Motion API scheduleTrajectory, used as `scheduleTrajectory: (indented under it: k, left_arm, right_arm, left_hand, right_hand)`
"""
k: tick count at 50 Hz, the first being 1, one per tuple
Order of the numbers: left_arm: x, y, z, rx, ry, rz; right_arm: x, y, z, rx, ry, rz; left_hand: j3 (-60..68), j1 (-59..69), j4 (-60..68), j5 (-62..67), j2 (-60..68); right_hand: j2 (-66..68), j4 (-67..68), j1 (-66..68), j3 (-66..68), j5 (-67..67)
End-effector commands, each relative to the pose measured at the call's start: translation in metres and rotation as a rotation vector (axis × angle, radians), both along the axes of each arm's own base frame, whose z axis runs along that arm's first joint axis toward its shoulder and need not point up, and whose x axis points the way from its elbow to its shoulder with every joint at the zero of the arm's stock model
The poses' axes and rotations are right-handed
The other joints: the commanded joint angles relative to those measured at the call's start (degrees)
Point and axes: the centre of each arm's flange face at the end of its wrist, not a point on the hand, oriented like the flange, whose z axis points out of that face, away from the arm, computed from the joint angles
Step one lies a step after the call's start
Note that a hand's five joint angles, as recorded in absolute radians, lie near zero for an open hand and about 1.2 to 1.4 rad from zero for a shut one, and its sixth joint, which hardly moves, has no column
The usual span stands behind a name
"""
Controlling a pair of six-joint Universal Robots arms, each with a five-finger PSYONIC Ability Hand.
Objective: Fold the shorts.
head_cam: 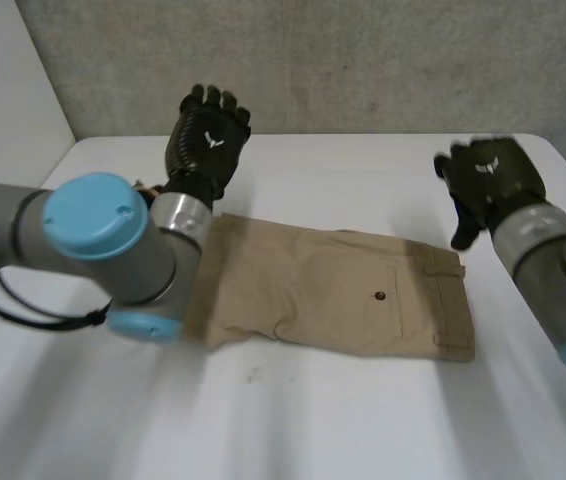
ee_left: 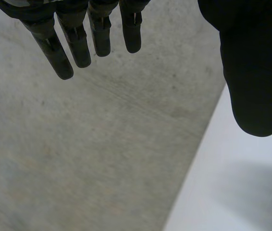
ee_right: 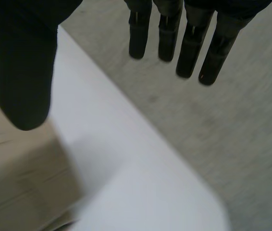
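Note:
The tan shorts (head_cam: 333,290) lie folded in half on the white table (head_cam: 293,420), waistband toward the right, a buttoned back pocket facing up. My left hand (head_cam: 206,140) is raised above the table's far edge, beyond the shorts' left end, open with straight fingers (ee_left: 68,43) and nothing in it. Off the shorts' right end, my right hand (head_cam: 488,185) hovers open above the table; its fingers (ee_right: 189,43) are straight and empty. A corner of the shorts (ee_right: 20,183) lies under the right hand's thumb side.
A grey wall (head_cam: 363,60) rises just behind the table's far edge. My left arm (head_cam: 93,240) crosses over the shorts' left end, hiding part of it. Bare table lies in front of the shorts.

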Motion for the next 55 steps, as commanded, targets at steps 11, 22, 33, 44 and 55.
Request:
scheduleTrajectory:
  k: [11,22,33,44,55]
  left_arm:
    - [0.052,0.078,-0.028,0.452,0.207,-0.019]
    - [0.059,0.084,-0.042,0.490,0.189,0.007]
    - [0.060,0.084,-0.040,0.483,0.193,0.021]
    - [0.072,0.082,-0.029,0.455,0.213,0.074]
    - [0.077,0.083,-0.022,0.441,0.228,0.083]
  right_arm:
    - [-0.040,0.043,-0.086,0.395,-0.177,0.013]
    - [-0.042,0.028,-0.119,0.362,-0.072,0.013]
    - [-0.062,0.013,-0.099,0.301,-0.039,-0.045]
    - [-0.108,-0.010,-0.050,0.242,0.213,-0.117]
    - [-0.009,0.012,0.012,-0.003,0.288,0.200]
  left_hand:
    - [0.1,0.0,0.5,0.8,0.3]
    - [-0.1,-0.1,0.3,0.6,0.2]
    - [-0.2,-0.3,0.2,0.5,0.0]
    - [-0.8,-0.8,-0.3,0.0,-0.5]
    - [-1.3,-1.3,-0.8,-0.5,-1.0]
  right_hand:
    - [19.6,19.6,22.4,19.2,19.7]
    - [42.2,42.3,45.1,41.9,42.3]
    - [60.6,60.6,63.4,60.2,60.7]
    - [60.6,60.6,63.4,60.2,60.7]
    - [60.6,60.6,63.4,60.2,60.7]
